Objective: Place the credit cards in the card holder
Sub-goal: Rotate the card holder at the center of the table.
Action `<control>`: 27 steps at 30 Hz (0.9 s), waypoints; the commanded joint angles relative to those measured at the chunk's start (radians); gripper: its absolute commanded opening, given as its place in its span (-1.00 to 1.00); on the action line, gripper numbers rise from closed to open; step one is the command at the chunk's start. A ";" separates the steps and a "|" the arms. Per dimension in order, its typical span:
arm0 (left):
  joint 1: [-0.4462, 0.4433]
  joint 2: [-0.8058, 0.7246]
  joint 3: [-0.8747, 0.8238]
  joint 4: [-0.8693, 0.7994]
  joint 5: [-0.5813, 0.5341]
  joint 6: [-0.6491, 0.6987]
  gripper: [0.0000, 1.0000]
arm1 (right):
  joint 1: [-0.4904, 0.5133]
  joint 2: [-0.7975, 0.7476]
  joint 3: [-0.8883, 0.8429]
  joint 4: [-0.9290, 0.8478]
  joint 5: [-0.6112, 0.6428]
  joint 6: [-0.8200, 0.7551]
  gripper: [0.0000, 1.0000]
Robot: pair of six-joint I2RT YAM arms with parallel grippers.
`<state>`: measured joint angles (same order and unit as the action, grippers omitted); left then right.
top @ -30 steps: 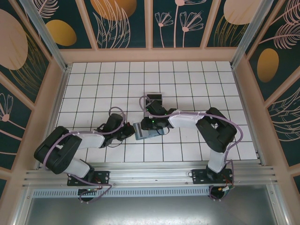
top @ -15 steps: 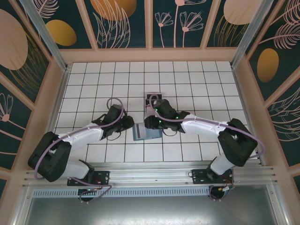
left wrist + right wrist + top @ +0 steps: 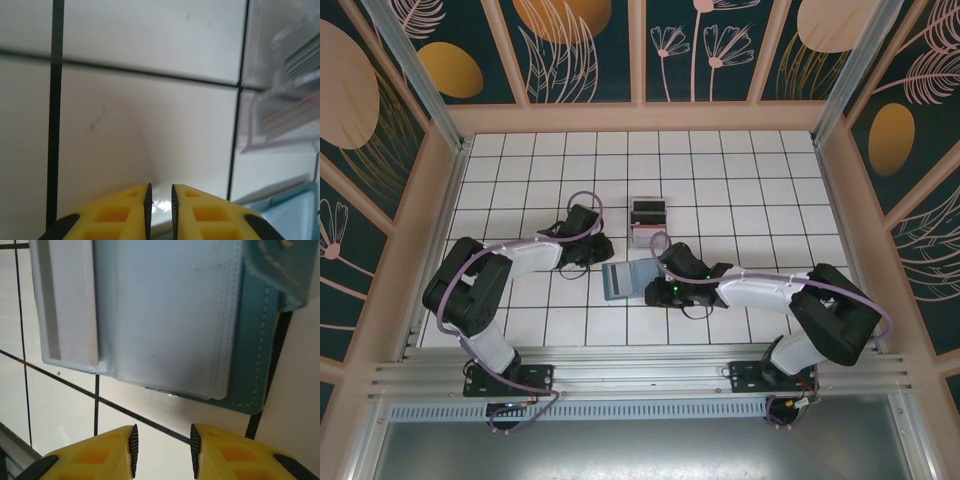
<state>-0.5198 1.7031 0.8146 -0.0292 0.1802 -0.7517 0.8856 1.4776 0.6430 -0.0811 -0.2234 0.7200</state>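
The wallet (image 3: 625, 280) lies open and flat near the middle of the bench (image 3: 520, 180), a little toward the near edge, its pale blue pockets facing up. Just behind it, toward the far edge, stands a clear box (image 3: 648, 232) holding the cards (image 3: 299, 56), stacked grey and pinkish-red. I cannot tell whether any card is already in a pocket.

The left gripper (image 3: 160, 192) sits low over bare tile just left of the box. Its jaws are all but closed with only a thin slit between them, and they hold nothing. The right gripper (image 3: 161, 437) hovers at the wallet's near edge, with its jaws apart and empty.

The step in hand looks like fetching a card from the box. To do it well, the left jaws should open before they reach the box, then take a single card by one free edge rather than pinching the stack. The box is light and may slide, so the approach should be slow and square. The right gripper could press on the wallet's teal border to keep it from sliding while the card goes in, staying off the pocket mouths.
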 commanded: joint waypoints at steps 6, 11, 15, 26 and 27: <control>-0.051 -0.186 -0.239 0.026 0.099 -0.085 -0.61 | 0.002 0.117 0.094 0.024 0.077 -0.022 -0.27; -0.085 -0.327 -0.350 0.034 0.110 -0.181 -0.62 | 0.002 0.183 0.182 -0.005 0.099 -0.081 -0.27; -0.108 -0.393 -0.418 0.095 0.092 -0.241 -0.65 | 0.001 0.266 0.280 -0.029 0.047 -0.161 -0.27; -0.242 -0.324 -0.440 0.218 0.074 -0.351 -0.66 | -0.054 0.419 0.476 -0.088 -0.128 -0.368 -0.24; -0.253 -0.308 -0.427 0.224 0.074 -0.353 -0.66 | -0.062 0.443 0.516 -0.111 -0.141 -0.392 -0.24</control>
<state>-0.7139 1.3380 0.3725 0.1448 0.1932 -1.0584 0.8341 1.8626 1.0676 -0.1387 -0.2363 0.4335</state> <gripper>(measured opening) 0.170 0.379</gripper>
